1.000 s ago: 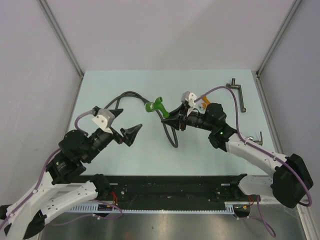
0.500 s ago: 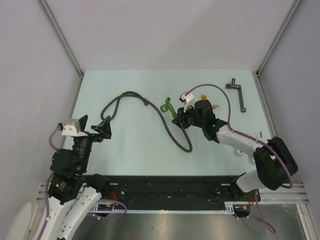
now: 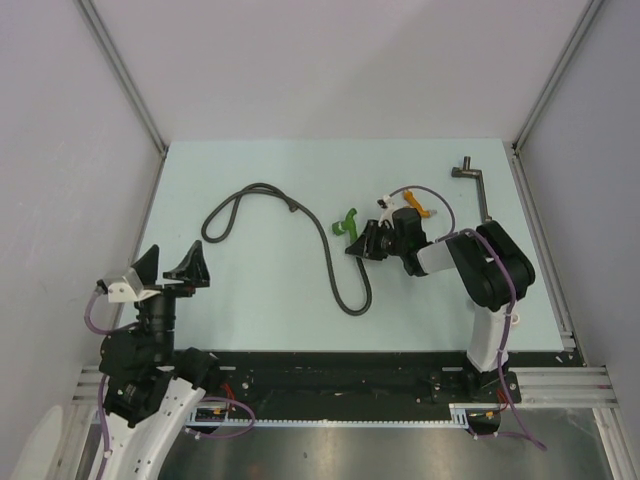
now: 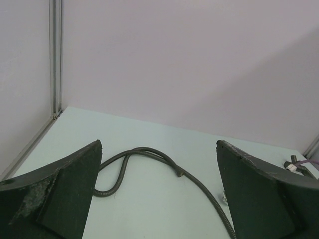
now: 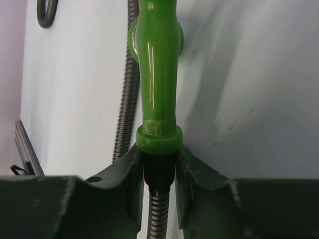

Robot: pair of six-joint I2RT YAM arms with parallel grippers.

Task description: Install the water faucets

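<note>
The right gripper (image 5: 158, 167) was clamped on the end of the black hose (image 3: 258, 186), just below the collar of the green faucet (image 5: 157, 74), which lay on the tabletop (image 3: 260, 275) a little right of its middle, toward the far edge. The orange faucet (image 3: 415, 205) sat just beside the right wrist, with a grey metal crank (image 3: 478, 188) near the far right corner. The left gripper (image 3: 172, 268) hung over the near left part of the tabletop, its fingers spread wide.
</note>
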